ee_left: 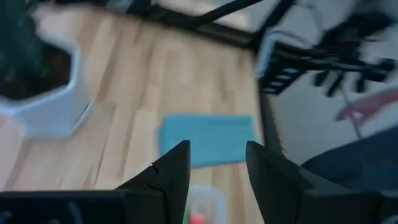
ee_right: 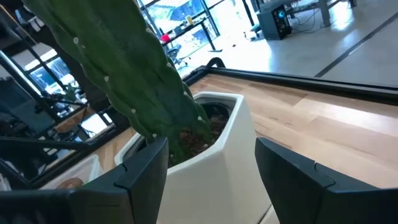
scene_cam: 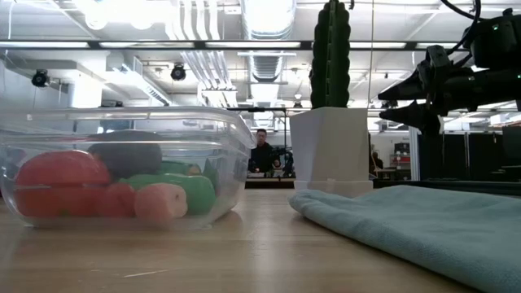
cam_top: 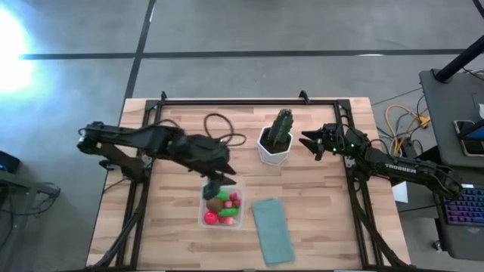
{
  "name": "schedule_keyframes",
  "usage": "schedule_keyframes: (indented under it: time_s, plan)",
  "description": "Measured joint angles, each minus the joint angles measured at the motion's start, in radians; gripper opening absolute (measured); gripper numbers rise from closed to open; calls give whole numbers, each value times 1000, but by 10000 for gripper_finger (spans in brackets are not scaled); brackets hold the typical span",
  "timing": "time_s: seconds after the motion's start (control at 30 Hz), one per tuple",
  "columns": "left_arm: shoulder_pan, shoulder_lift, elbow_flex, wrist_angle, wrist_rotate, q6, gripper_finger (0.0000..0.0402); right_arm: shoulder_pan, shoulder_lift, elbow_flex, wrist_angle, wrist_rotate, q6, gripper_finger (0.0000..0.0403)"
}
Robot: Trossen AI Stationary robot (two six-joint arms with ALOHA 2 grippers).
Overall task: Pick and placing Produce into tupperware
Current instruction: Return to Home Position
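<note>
Nearest the low camera, a flat teal-green rectangular cloth is lying on the light wooden table, just beside the small clear square plastic tupperware with rounded corners. Toy produce is sitting inside this container: a red round piece, a green elongated piece, a small pink piece and a dark rounded piece are lying packed together, touching one another. From above, the dark left gripper is hovering over the container's far edge; its wrist view is showing the two fingers standing apart with nothing between them. On the other side of the table, the right gripper is hanging just beside the white angular plant pot, which is holding a tall green cactus; its fingers are likewise standing apart and empty, framing the pot without touching it. A dark looped cable is resting on the wood behind the left arm. Beyond the table, a person is appearing small in the room.
</note>
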Motion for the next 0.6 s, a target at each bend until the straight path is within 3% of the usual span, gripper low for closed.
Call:
schedule_keyframes:
  time_s: [0.17,0.27,0.47,0.6]
  plan:
    - [-26,-66,-59,31,9,52,140,0,0,0,0,0,0,233]
    - [-26,-113,-209,116,10,15,140,0,1,0,0,0,0,233]
    - [-23,-266,-587,633,208,-17,140,0,2,0,0,0,0,233]
    - [-8,-417,-749,650,180,-45,140,0,1,0,0,0,0,233]
